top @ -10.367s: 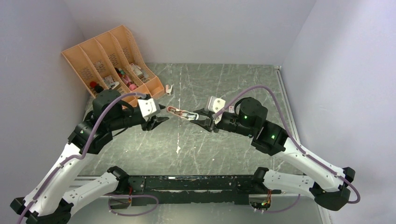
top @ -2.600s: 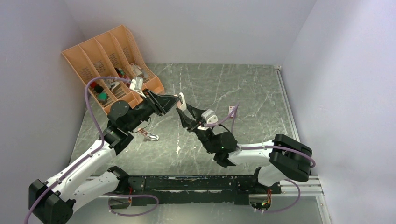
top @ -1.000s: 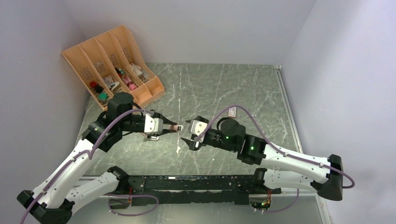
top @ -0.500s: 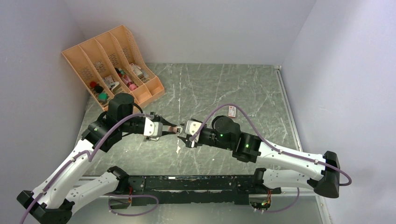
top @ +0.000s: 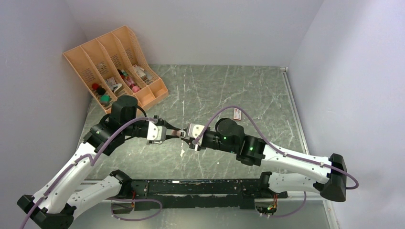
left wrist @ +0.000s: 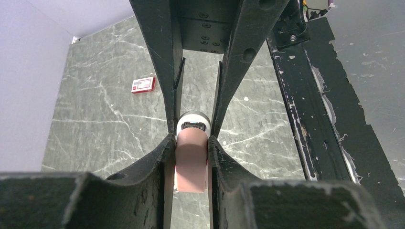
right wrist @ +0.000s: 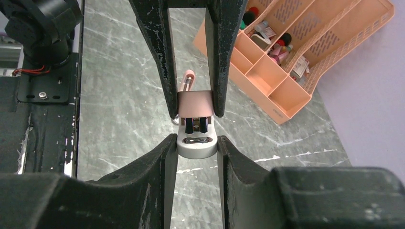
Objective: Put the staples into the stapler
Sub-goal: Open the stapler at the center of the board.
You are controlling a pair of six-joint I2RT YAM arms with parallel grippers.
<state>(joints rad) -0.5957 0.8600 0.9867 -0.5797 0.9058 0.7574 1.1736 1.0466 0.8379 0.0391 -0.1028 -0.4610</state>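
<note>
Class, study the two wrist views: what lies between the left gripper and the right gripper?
The pink stapler bridges them: the left gripper clamps its pink body, and the right gripper pinches its grey end. Both wrist views show it.

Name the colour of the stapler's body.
The stapler is pale pink, clearest in the left wrist view.

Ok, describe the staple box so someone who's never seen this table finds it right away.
Start from the dark marbled table and look right of centre, just beyond the right arm. The small flat red-and-white staple box lies there alone on bare stone, unlike the clutter inside the orange organizer.
</note>
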